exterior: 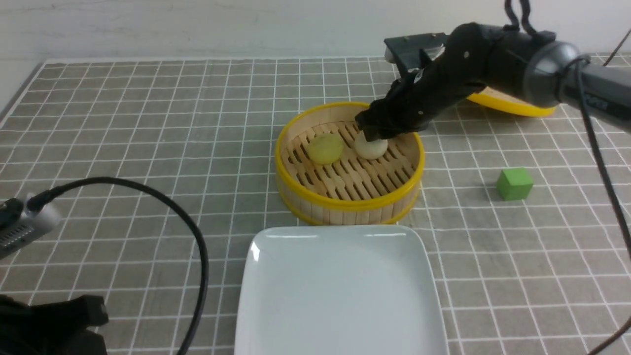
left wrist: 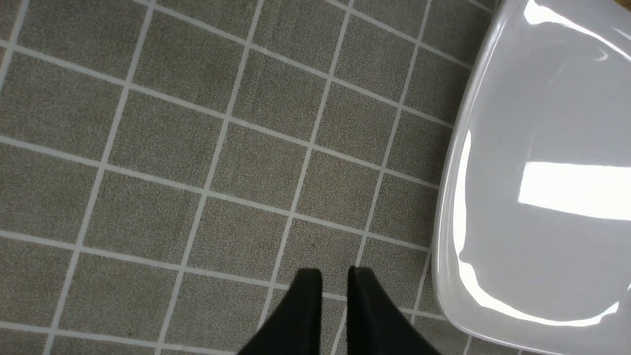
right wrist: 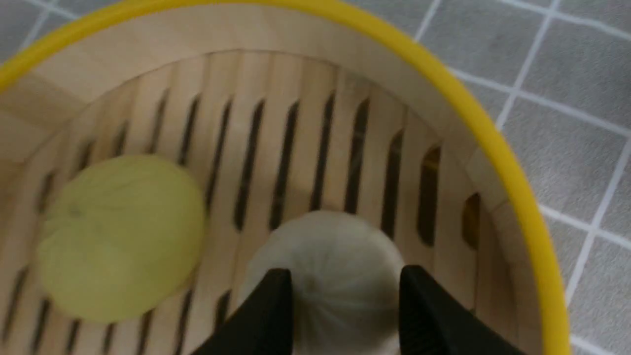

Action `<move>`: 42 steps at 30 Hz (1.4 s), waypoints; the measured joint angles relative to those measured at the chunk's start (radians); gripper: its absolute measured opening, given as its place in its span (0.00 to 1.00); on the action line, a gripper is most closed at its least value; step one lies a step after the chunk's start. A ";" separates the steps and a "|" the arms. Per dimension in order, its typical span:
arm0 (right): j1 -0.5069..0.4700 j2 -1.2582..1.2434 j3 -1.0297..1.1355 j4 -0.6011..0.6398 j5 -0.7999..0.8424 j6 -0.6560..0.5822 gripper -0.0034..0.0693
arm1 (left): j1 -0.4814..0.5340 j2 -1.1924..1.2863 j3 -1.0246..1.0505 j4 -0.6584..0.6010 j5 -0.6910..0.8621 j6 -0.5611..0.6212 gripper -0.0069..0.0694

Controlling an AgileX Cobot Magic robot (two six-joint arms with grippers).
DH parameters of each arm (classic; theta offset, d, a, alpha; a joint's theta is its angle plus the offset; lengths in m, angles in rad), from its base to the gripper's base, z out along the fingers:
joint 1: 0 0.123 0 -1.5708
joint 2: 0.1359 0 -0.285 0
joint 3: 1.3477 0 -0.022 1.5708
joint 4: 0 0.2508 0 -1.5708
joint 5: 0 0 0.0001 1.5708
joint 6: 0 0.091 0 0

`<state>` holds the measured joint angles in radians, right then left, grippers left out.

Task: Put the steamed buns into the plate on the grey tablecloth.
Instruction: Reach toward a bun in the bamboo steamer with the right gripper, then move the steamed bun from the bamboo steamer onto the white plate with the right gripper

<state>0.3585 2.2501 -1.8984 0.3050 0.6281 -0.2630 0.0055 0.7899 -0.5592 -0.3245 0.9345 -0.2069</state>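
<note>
Nil delivered: plate (exterior: 340,315) bare at lower centre; yellow bun (exterior: 326,148) and off-white bun (exterior: 372,148) lie in the steamer (exterior: 345,199), right gripper (right wrist: 345,275) spread wide astride the latter, left gripper (left wrist: 335,276) barely parted, empty.

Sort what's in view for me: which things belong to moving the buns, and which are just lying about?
Job: pale yellow dough bun; off-white dough bun, at the open right end effector; round bamboo steamer basket holding both; glossy white square plate; grey gridded tablecloth.
Lying about: small green cube; flat yellow-rimmed bamboo lid; black cable.
</note>
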 joint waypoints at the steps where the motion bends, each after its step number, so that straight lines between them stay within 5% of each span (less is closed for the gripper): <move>1: 0.000 0.013 -0.005 -0.007 -0.008 0.009 0.48 | 0.000 0.000 0.000 0.000 0.000 0.000 0.24; 4: 0.000 0.034 -0.015 -0.008 -0.022 0.014 0.43 | 0.000 0.000 0.000 0.000 -0.001 0.000 0.25; 10: 0.000 -0.015 -0.023 -0.007 0.072 0.018 0.08 | 0.000 0.000 0.000 0.000 0.002 0.000 0.26; 19: 0.022 -0.374 0.013 0.088 0.563 0.021 0.07 | 0.000 0.000 0.000 0.001 0.006 0.000 0.28; 26: 0.141 -0.538 0.393 0.098 0.536 0.069 0.08 | 0.000 0.000 0.000 0.001 0.004 0.000 0.29; 34: 0.274 -0.522 0.774 0.094 0.134 0.168 0.18 | 0.000 0.002 0.000 0.005 -0.080 0.003 0.31; 42: 0.235 -0.514 0.729 0.077 0.180 0.178 0.55 | 0.000 0.076 -0.066 0.016 -0.063 0.004 0.39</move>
<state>0.5932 1.7362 -1.1690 0.3824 0.8079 -0.0849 0.0055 0.8658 -0.6255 -0.3085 0.8712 -0.2031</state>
